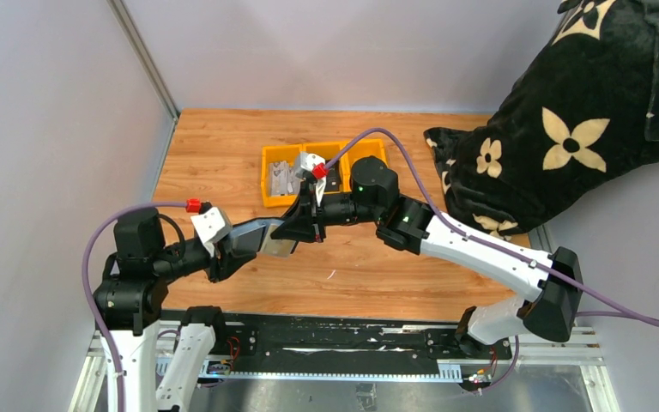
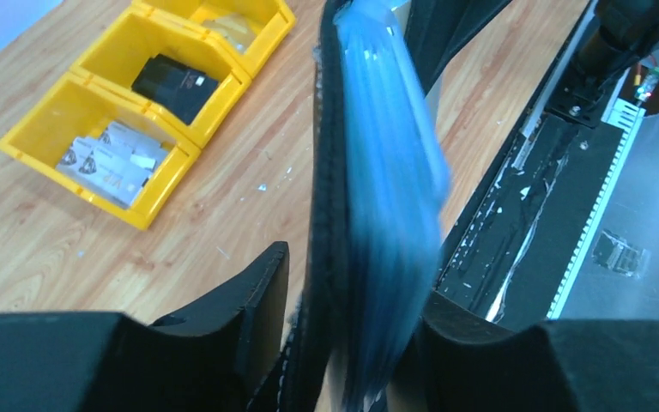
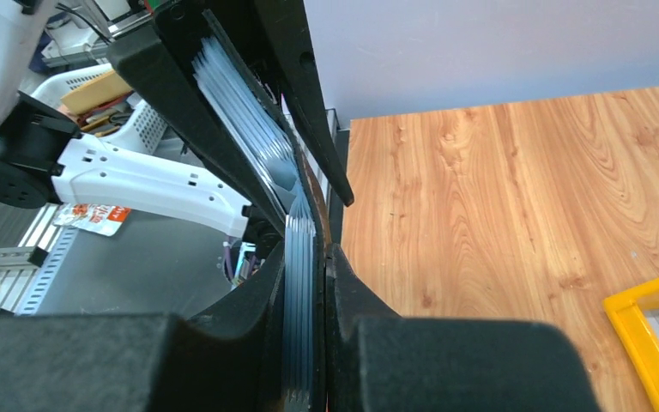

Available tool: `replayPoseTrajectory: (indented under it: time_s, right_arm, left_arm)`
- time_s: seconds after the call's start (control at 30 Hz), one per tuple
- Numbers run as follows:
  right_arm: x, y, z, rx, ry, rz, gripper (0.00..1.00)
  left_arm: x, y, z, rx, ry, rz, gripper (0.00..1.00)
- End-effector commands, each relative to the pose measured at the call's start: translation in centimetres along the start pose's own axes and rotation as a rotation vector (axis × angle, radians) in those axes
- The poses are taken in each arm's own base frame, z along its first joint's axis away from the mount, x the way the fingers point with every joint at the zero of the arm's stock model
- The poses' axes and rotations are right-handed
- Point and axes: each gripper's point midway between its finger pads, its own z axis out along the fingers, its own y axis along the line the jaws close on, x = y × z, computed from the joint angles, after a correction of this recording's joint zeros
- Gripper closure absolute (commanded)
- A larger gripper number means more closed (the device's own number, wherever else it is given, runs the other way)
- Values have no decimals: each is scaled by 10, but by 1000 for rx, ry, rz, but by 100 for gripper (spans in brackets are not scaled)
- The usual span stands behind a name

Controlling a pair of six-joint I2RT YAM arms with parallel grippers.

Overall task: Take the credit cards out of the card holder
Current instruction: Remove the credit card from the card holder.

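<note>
Left tool (image 1: 280, 244) and right tool (image 1: 308, 225) meeting mid-table, yellow tray (image 1: 267, 178) behind

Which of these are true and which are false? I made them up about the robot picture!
1. The yellow tray has three compartments. True.
2. The right gripper pinches the card holder. True.
3. Nothing lies in the yellow tray. False: pale printed cards lie in one end compartment and a black thing in the middle one.
4. The two grippers are far apart, at opposite ends of the table. False: the left gripper and the right one meet above its middle.
5. A black cloth with pale flowers lies at the right. True.
</note>
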Motion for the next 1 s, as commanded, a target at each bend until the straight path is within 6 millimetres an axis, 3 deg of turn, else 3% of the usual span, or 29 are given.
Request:
replayPoseTrajectory:
  time_s: [0.0, 0.27, 0.37, 0.4, 0.53, 0.67, 0.77, 0.97]
  right_arm:
    - [-27, 20, -7, -78, -85, -23, 100]
    - [-15, 24, -19, -70, -57, -43, 100]
    - [-15, 25, -23, -66, -56, -38, 100]
    - [-15, 25, -24, -68, -57, -32, 100]
    - [-17, 29, -24, -90, -56, -12, 100]
    - [-18, 32, -24, -104, -53, -2, 100]
    - [-18, 35, -26, -110, -54, 0, 100]
    - [-15, 41, -35, -152, -47, -2, 100]
  left_arm:
    - [-24, -17, -3, 82, -80, 4, 59]
    - [-42, -26, -4, 162, -112, -57, 76]
    - [-43, -28, -3, 185, -119, -66, 76]
    - [-44, -29, -3, 194, -121, -75, 74]
    - [-49, -35, -2, 257, -135, -123, 52]
    - [-56, -42, -2, 334, -150, -182, 46]
    - [-58, -42, -2, 350, -153, -190, 52]
    - [-61, -50, -4, 399, -171, -206, 75]
